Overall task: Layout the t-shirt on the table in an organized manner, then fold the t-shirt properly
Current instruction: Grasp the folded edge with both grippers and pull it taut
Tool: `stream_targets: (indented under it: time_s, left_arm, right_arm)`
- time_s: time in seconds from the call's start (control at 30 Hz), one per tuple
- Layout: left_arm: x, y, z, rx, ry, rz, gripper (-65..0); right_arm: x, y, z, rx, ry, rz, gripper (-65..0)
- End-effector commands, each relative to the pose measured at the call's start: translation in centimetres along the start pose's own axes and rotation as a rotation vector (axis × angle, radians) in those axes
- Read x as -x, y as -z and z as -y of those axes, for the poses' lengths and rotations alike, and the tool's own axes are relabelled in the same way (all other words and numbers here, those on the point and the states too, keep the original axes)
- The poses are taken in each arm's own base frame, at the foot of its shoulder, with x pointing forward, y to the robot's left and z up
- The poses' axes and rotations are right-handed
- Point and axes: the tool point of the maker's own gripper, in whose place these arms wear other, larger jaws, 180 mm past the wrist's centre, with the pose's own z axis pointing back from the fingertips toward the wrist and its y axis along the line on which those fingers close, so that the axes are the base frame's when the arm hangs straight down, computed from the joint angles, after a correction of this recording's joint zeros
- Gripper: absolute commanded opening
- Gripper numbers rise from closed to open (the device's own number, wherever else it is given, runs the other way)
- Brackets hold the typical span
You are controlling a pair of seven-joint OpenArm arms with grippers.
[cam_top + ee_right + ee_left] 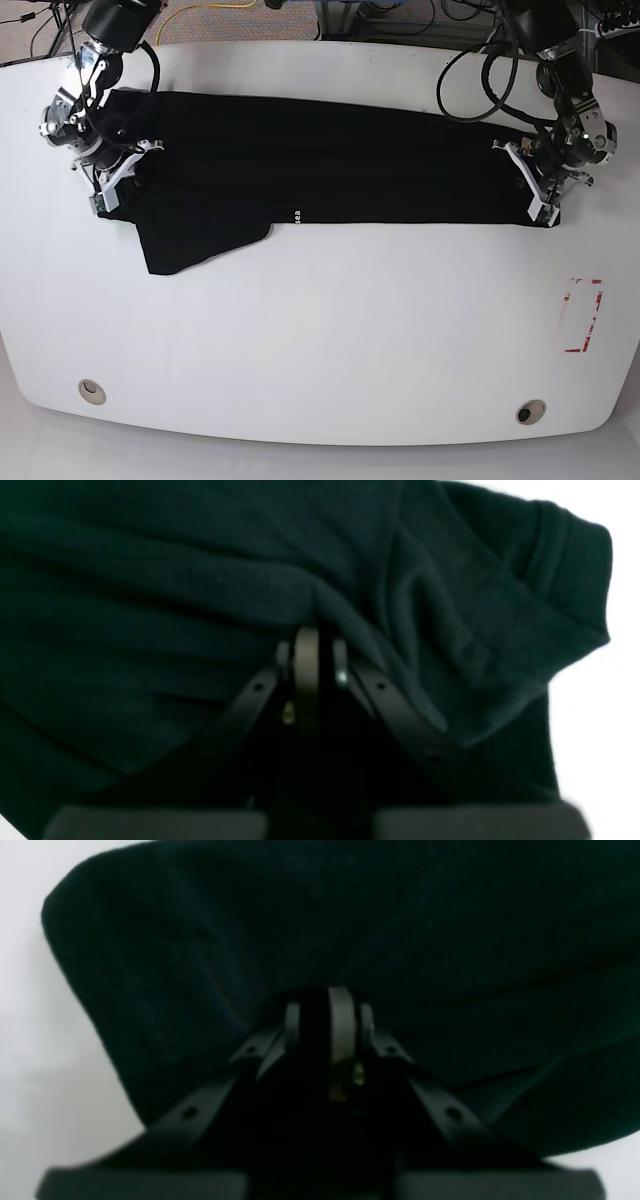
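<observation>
From my remote station, I see the t-shirt [320, 165] stretched as a long black band across the far half of the table [330, 330], one end at each arm. The left gripper [538, 195] has its jaws clamped together on the cloth's end; in the left wrist view the fabric bunches right at the fingertips and spreads away beyond them, with bare white tabletop off to one side. The right gripper [112, 185] is likewise pinched shut on the opposite end, where folds and a hemmed sleeve [560, 570] fan out past its jaws. A sleeve flap [200, 240] lies toward the near side from the right jaws, and a tiny white label mark [296, 214] sits on the shirt's near edge between the two grippers. A red tape rectangle [583, 315] lies nearer than the left jaws, well apart from the cloth.
</observation>
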Motion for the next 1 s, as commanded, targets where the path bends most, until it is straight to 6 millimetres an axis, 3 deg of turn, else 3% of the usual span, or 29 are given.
stream_targets:
  time_s: [0.0, 0.13, 0.3, 0.43, 0.5, 0.63, 0.77, 0.97]
  left_arm:
    - [0.9, -0.5, -1.9, -0.072, 0.019, -0.072, -60.0]
    - [0.9, -0.6, -2.0, -0.073, 0.02, -0.087, -59.3]
    - [-1.3, -2.0, -2.9, -0.119, 0.045, -0.04, -45.6]
    - [-2.8, -3.0, -3.1, -0.146, 0.069, 0.001, -33.1]
    - [-3.5, -3.5, -3.2, -0.16, 0.078, 0.017, -28.3]
    - [-4.3, -4.1, -3.4, -0.179, 0.087, 0.021, -27.8]
    - [-6.2, -5.0, -3.8, -0.204, 0.098, 0.051, -27.8]
    - [-8.1, -5.9, -3.3, -0.22, 0.14, 0.09, -27.8]
  right_arm:
    - [1.0, -0.9, 2.5, 0.1, -0.023, -0.094, -60.9]
    - [-0.8, -2.1, 2.5, 0.131, -0.072, -0.082, -57.4]
    - [-5.0, -4.5, 2.4, 0.196, -0.144, -0.049, -34.1]
    - [-7.3, -5.6, 2.3, 0.227, -0.173, -0.01, -21.4]
    - [-8.3, -5.8, 2.3, 0.231, -0.178, 0.014, -19.2]
    - [-9.9, -5.8, 2.3, 0.235, -0.175, 0.046, -18.5]
    - [-11.5, -4.3, 2.4, 0.197, -0.129, 0.06, -18.4]
    - [-12.1, -1.3, 2.1, 0.112, -0.049, 0.049, -18.2]
